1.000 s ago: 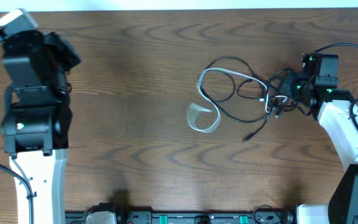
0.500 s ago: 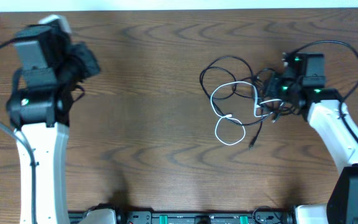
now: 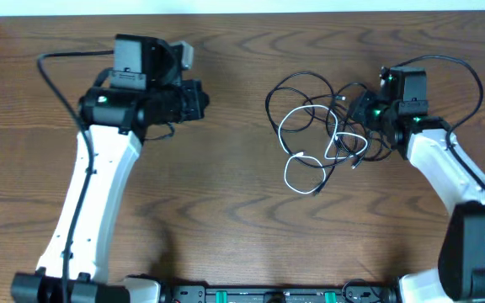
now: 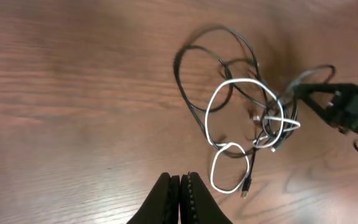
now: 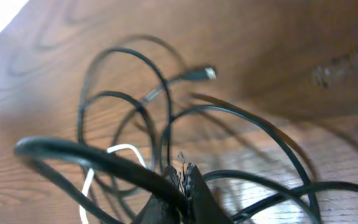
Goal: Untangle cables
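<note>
**CABLE BUNDLE: STATUS AT RIGHT GRIPPER**

Change from the earlier overhead frames: the left arm has swung in from the left edge of the table [image 3: 226,219]. The left gripper [image 3: 199,99] now points right, toward the cables. The right gripper [image 3: 362,112] has moved slightly to the left, and the bundle has moved with it.

Left gripper [image 4: 180,178]: fingers pressed together, holding nothing. It is well apart from the bundle, which lies ahead of it in the wrist view.

Right gripper [image 5: 183,172]: fingers closed on a strand of the black cables [image 5: 92,154] at the right end of the bundle.

The black cables [image 3: 267,103] spread in overlapping loops to the left of the right gripper. The white cable [image 3: 287,173] is threaded through them. One white loop lies in the tangle near the gripper. A second loop [image 4: 212,174] lies on the near side, clear of most of the black cables [image 4: 178,70].
</note>
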`<move>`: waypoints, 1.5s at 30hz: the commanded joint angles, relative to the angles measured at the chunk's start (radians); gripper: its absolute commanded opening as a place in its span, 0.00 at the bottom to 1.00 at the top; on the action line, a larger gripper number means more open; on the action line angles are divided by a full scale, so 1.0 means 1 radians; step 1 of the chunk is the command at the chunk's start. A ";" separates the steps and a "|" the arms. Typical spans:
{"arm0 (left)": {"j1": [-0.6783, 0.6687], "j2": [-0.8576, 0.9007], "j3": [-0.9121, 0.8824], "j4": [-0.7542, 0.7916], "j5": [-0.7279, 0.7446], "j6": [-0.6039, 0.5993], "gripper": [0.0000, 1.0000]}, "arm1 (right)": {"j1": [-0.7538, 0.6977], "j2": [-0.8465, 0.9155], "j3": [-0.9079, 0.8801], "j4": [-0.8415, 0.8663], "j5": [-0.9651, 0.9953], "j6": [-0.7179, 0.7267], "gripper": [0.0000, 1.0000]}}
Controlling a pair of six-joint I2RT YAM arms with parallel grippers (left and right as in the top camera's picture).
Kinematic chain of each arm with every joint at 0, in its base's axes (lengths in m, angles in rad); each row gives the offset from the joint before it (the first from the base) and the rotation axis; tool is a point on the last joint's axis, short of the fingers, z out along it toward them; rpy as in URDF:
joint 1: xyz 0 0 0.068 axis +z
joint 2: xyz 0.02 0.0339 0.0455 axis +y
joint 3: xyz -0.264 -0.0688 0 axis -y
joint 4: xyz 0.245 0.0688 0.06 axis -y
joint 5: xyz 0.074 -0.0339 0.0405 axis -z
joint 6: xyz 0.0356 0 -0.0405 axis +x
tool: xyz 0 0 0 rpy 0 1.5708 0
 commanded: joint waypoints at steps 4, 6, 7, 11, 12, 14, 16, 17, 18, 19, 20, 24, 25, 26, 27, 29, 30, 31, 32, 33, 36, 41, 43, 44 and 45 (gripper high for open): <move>-0.071 0.042 -0.041 0.053 0.022 0.025 0.08 | -0.022 0.094 0.005 0.003 -0.074 0.025 0.01; -0.094 0.050 -0.044 0.072 0.021 0.025 0.08 | -0.029 0.109 0.005 0.002 -0.077 0.022 0.01; -0.105 0.054 -0.044 0.080 0.022 0.025 0.08 | -0.033 0.117 0.005 0.002 -0.080 0.021 0.01; -0.152 0.073 -0.050 0.095 0.022 0.025 0.08 | -0.048 0.126 0.005 0.001 -0.105 0.001 0.01; -0.165 0.077 -0.054 0.099 0.022 0.025 0.08 | -0.048 0.126 0.005 0.002 -0.113 -0.008 0.01; -0.187 0.081 -0.063 0.110 0.022 0.025 0.08 | -0.048 0.126 0.005 0.001 -0.119 -0.017 0.01; -0.212 0.083 -0.080 0.135 0.022 0.025 0.08 | -0.048 0.126 0.005 -0.004 -0.121 -0.018 0.01; -0.228 0.084 -0.097 0.160 0.022 0.025 0.08 | -0.048 0.126 0.005 -0.007 -0.121 -0.021 0.01; -0.239 0.084 -0.109 0.179 0.022 0.024 0.08 | -0.048 0.126 0.005 -0.010 -0.121 -0.023 0.01; -0.251 0.084 -0.122 0.198 0.022 0.024 0.09 | -0.048 0.126 0.005 -0.011 -0.122 -0.024 0.01; -0.264 0.088 -0.135 0.217 0.022 0.024 0.09 | -0.047 0.126 0.005 -0.014 -0.122 -0.024 0.01; -0.314 0.109 -0.161 0.281 0.022 0.008 0.17 | -0.047 0.126 0.005 -0.014 -0.144 -0.040 0.01; -0.334 0.123 -0.165 0.307 0.022 -0.008 0.26 | -0.047 0.126 0.005 -0.015 -0.144 -0.040 0.01; -0.346 0.134 -0.166 0.324 0.022 -0.019 0.31 | -0.047 0.126 0.005 -0.015 -0.144 -0.043 0.01; -0.359 0.144 -0.166 0.337 0.022 -0.022 0.36 | -0.047 0.126 0.005 -0.017 -0.144 -0.043 0.01; -0.385 0.172 -0.166 0.358 0.021 -0.022 0.41 | -0.047 0.126 0.005 -0.020 -0.144 -0.046 0.01; -0.395 0.186 -0.166 0.365 0.022 -0.022 0.43 | -0.047 0.126 0.005 -0.021 -0.144 -0.050 0.01; -0.406 0.203 -0.166 0.369 0.022 -0.022 0.44 | -0.047 0.126 0.005 -0.023 -0.144 -0.051 0.01; -0.416 0.219 -0.166 0.372 0.022 -0.022 0.45 | -0.047 0.126 0.005 -0.026 -0.144 -0.051 0.01; -0.423 0.232 -0.166 0.374 0.021 -0.022 0.45 | -0.047 0.126 0.005 -0.029 -0.144 -0.052 0.01; -0.444 0.269 -0.166 0.375 0.021 -0.022 0.45 | -0.047 0.126 0.005 -0.034 -0.143 -0.066 0.01; -0.469 0.305 -0.167 0.432 0.022 -0.021 0.43 | -0.047 0.126 0.005 -0.041 -0.143 -0.077 0.01; -0.480 0.305 -0.169 0.485 0.024 -0.021 0.43 | -0.047 0.126 0.005 -0.041 -0.143 -0.085 0.01; -0.485 0.305 -0.170 0.508 0.034 -0.022 0.43 | -0.047 0.126 0.005 -0.042 -0.143 -0.085 0.01; -0.490 0.305 -0.173 0.540 0.045 -0.034 0.43 | -0.047 0.126 0.005 -0.042 -0.143 -0.085 0.01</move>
